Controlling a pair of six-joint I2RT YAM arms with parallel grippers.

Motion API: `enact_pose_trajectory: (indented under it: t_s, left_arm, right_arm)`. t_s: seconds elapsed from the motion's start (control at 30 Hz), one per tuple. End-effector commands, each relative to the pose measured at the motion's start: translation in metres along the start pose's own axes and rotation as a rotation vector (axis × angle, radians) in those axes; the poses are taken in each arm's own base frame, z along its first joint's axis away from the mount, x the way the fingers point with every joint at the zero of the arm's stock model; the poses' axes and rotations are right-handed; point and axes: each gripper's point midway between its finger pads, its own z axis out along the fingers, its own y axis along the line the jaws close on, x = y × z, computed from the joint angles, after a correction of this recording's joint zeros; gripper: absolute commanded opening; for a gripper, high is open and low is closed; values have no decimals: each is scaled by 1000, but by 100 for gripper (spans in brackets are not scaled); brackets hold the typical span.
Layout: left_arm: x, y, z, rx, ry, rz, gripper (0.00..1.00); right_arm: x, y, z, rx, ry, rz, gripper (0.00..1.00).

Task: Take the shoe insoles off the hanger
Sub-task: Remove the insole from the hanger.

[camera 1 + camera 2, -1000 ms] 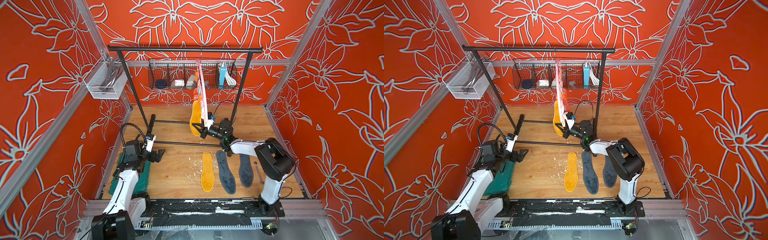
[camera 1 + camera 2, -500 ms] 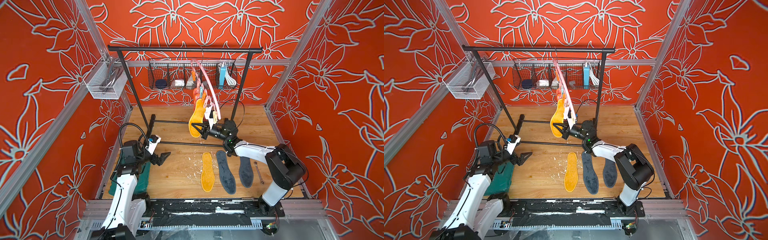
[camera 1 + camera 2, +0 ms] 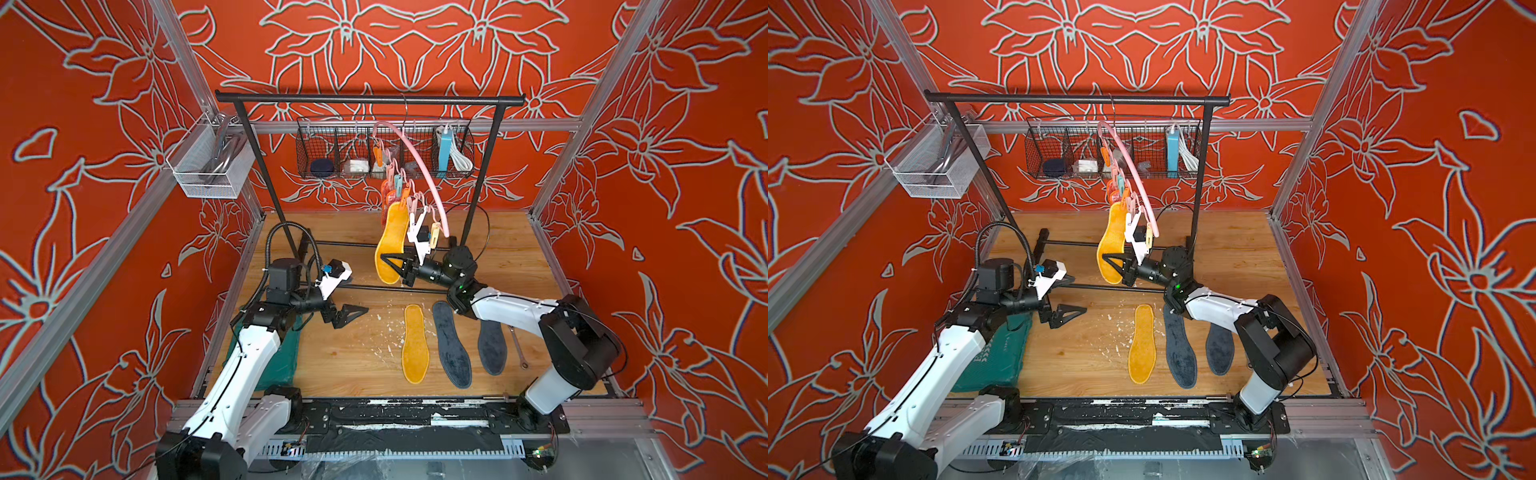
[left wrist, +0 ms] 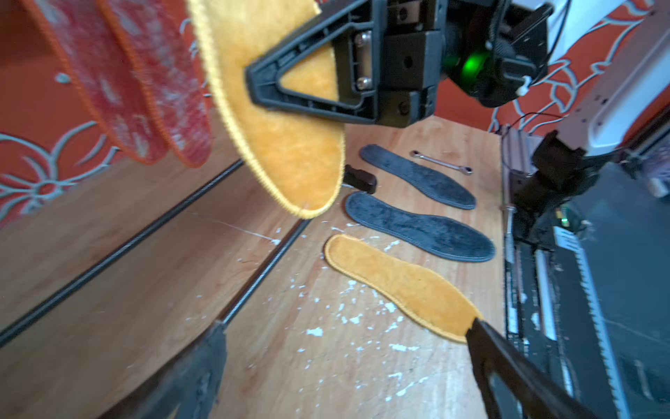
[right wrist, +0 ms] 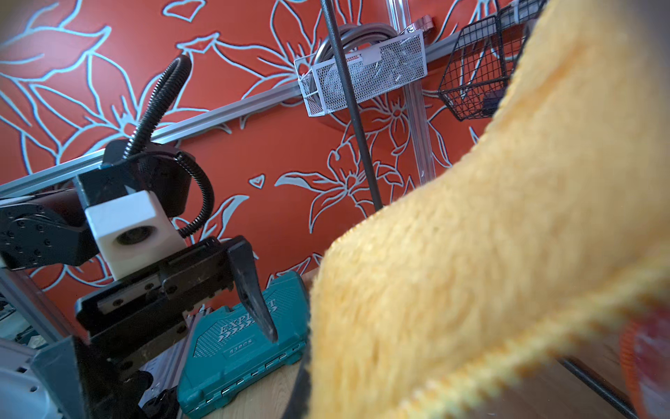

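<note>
— Where is the right gripper (image 3: 390, 262)?
— Below the hanger (image 3: 428, 183), jaws clamped on the lower half of the hanging yellow insole (image 3: 392, 232), with one finger across its fuzzy face.
— And the left gripper (image 3: 348, 315)?
— Jaws wide apart, empty, low and well aside of the hanger.
— Other insoles?
— Two red-pink insoles (image 4: 119, 72) hang from the hanger behind the yellow one. A second yellow insole (image 3: 414, 345) and two grey insoles (image 3: 451, 345) lie on the wooden floor (image 3: 353, 353) below it.
</note>
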Motion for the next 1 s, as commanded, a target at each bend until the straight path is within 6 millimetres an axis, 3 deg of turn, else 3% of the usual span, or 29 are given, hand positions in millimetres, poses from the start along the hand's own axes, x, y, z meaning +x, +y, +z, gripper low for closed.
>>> enact_pose_trajectory:
  t_s: [0.0, 0.5, 0.83, 0.97]
  left_arm:
    - [-12, -19, 5, 123, -63, -40, 98]
    - [-6, -38, 31, 277, -78, -76, 97]
    - [-6, -14, 47, 208, -80, -123, 95]
    - [-19, -9, 49, 203, -114, -119, 93]
  right_arm:
    - [-5, 15, 1, -19, -19, 23, 0]
    - [-12, 31, 6, -58, -54, 80, 0]
    - [-17, 44, 4, -92, -65, 92, 0]
    - [-15, 45, 3, -84, -65, 90, 0]
